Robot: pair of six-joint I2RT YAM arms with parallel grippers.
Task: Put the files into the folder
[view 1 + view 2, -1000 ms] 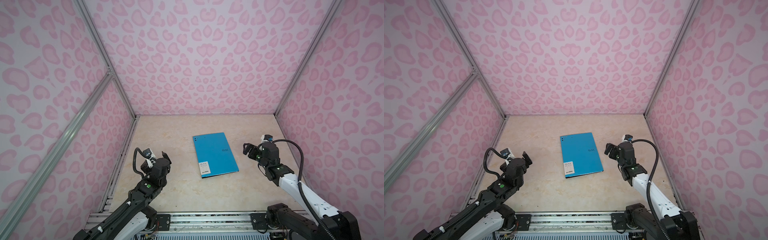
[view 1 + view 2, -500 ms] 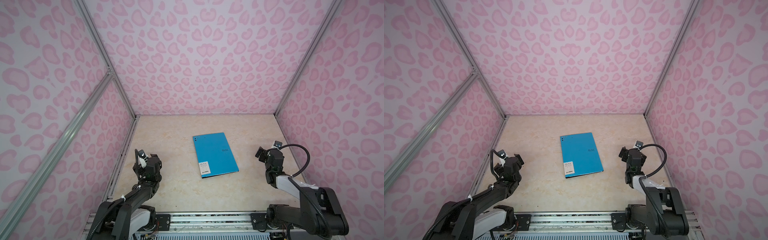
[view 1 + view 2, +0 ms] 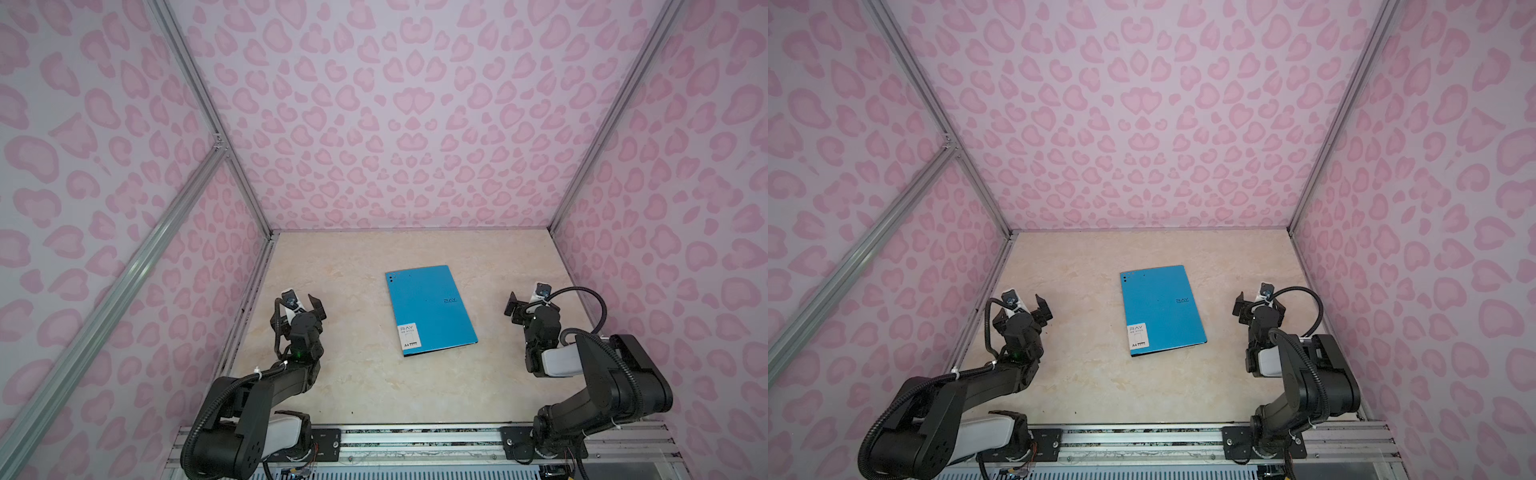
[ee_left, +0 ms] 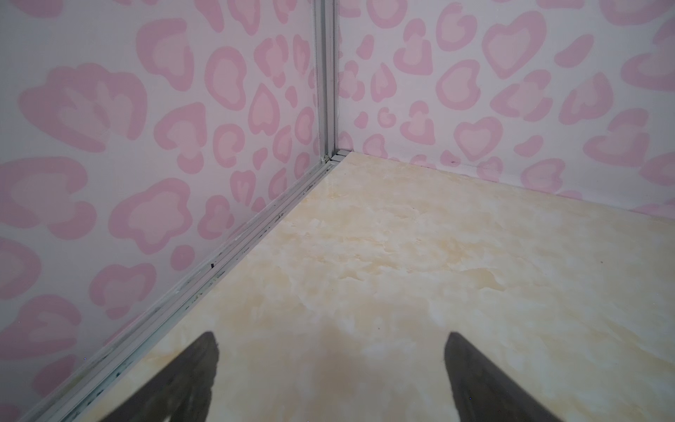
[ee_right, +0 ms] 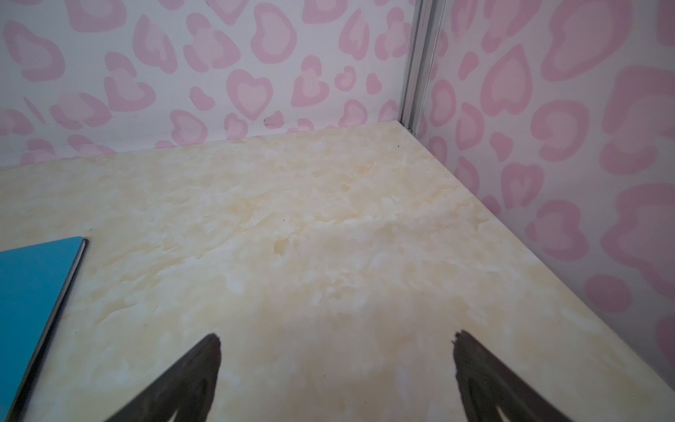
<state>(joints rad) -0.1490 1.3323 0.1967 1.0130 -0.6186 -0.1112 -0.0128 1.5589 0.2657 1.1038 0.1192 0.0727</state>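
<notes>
Folder (image 3: 430, 309) lies shut at middle of worktop (image 3: 374, 386); no loose files in view, prob. inside. Left gripper (image 4: 330, 339) & right gripper (image 5: 336, 338) both spread, empty, near side edges; we'd park w/o nudging it

Left arm (image 3: 257, 386) and right arm (image 3: 611, 374) are sitting folded low; left gripper (image 3: 297, 306) and right gripper (image 3: 532, 306) are pointing forward, jaws gaping, empty.
</notes>
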